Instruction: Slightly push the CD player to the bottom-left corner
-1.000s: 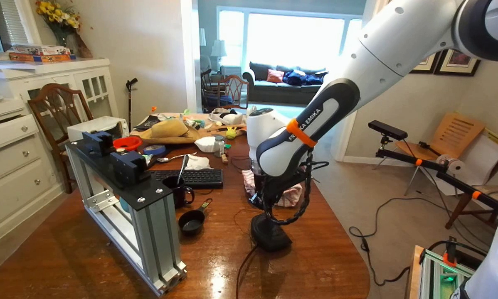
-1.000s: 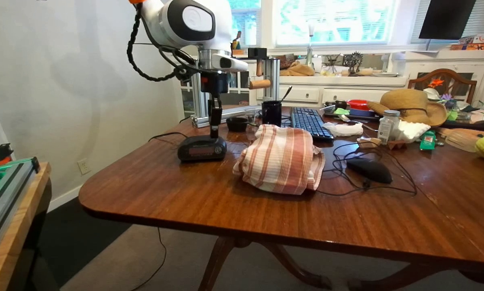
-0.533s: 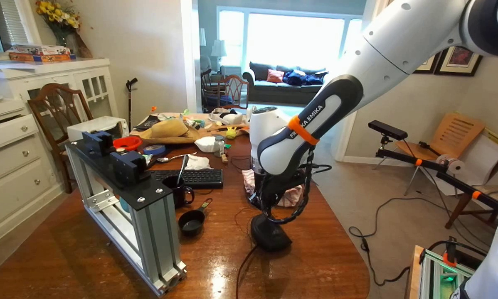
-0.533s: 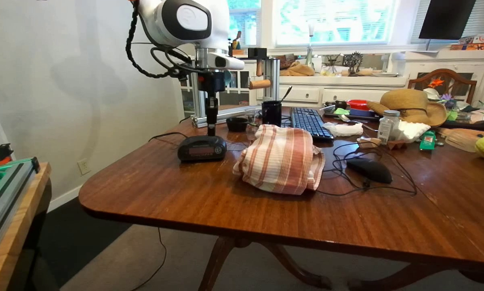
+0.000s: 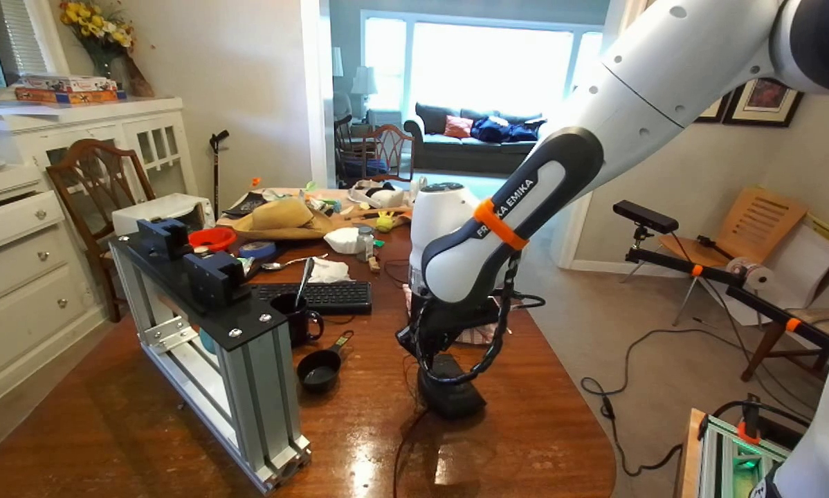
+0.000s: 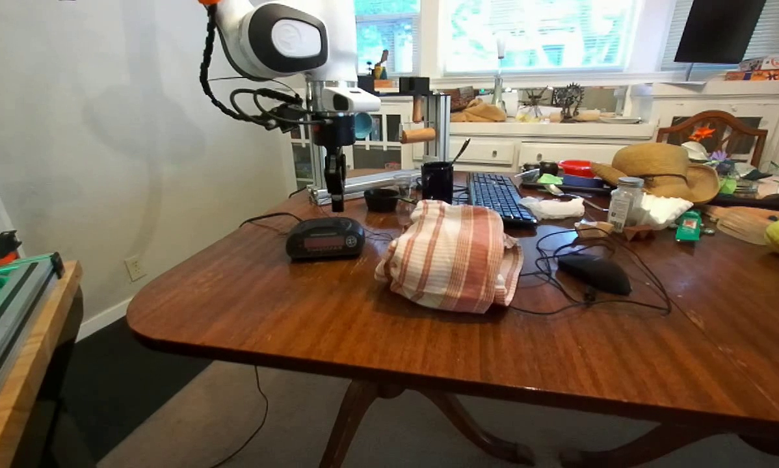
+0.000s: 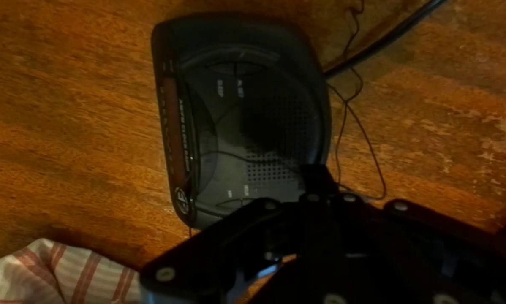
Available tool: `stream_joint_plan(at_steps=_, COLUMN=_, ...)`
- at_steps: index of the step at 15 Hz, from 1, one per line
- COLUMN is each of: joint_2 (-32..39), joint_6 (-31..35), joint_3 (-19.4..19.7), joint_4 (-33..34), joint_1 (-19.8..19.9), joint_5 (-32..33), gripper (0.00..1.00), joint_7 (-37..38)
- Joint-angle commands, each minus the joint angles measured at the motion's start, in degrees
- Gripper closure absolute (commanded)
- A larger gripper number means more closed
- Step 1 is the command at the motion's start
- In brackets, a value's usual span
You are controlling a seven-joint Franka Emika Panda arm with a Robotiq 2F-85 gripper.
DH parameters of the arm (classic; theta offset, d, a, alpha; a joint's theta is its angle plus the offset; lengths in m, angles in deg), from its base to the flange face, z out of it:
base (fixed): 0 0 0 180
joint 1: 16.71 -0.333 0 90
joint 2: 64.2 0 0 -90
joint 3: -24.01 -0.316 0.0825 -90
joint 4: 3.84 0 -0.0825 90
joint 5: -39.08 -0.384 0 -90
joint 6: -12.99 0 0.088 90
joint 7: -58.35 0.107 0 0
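The black clock-radio-like player stands upright on the table; it shows in both exterior views (image 5: 449, 401) (image 6: 325, 244) and in the wrist view (image 7: 236, 114). Its display faces left in the wrist view, and its cord (image 7: 384, 44) leaves from the back edge. My gripper (image 6: 337, 207) points straight down, its fingers together with nothing between them. In the wrist view the fingertips (image 7: 318, 173) overlap the player's rear edge. In an exterior view the tips sit just above the player's top line, with a small gap. Elsewhere the arm and cable hide the fingers.
A bundled striped cloth (image 6: 454, 257) lies close beside the player. A black measuring cup (image 5: 320, 370), a mug (image 5: 297, 319) and a metal frame (image 5: 262, 401) stand nearby. The keyboard (image 6: 497, 195) and mouse (image 6: 594, 273) lie farther along. The table's rounded edge (image 6: 144, 335) is near.
My gripper has moved a short way at about the same height. The arm has shifted slightly left in both exterior views. The player has not visibly moved.
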Motion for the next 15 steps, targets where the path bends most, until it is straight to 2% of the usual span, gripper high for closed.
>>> stream_joint_plan(at_steps=1, joint_2=0.76, joint_6=4.01, joint_3=1.80, joint_4=1.02, joint_1=-2.08, joint_5=3.55, gripper=1.00, joint_7=2.51)
stream_joint_plan(at_steps=6, joint_2=3.93, joint_6=4.30, joint_3=5.10, joint_4=6.44, joint_1=-3.71, joint_5=14.18, gripper=1.00, joint_7=1.15)
stream_joint_plan(at_steps=8, joint_2=5.29, joint_6=4.44, joint_3=5.20, joint_4=7.43, joint_1=-3.49, joint_5=15.22, gripper=1.00, joint_7=0.19)
stream_joint_plan(at_steps=15, joint_2=7.30, joint_6=3.52, joint_3=3.60, joint_4=6.14, joint_1=-2.25, joint_5=11.88, gripper=1.00, joint_7=-5.65)
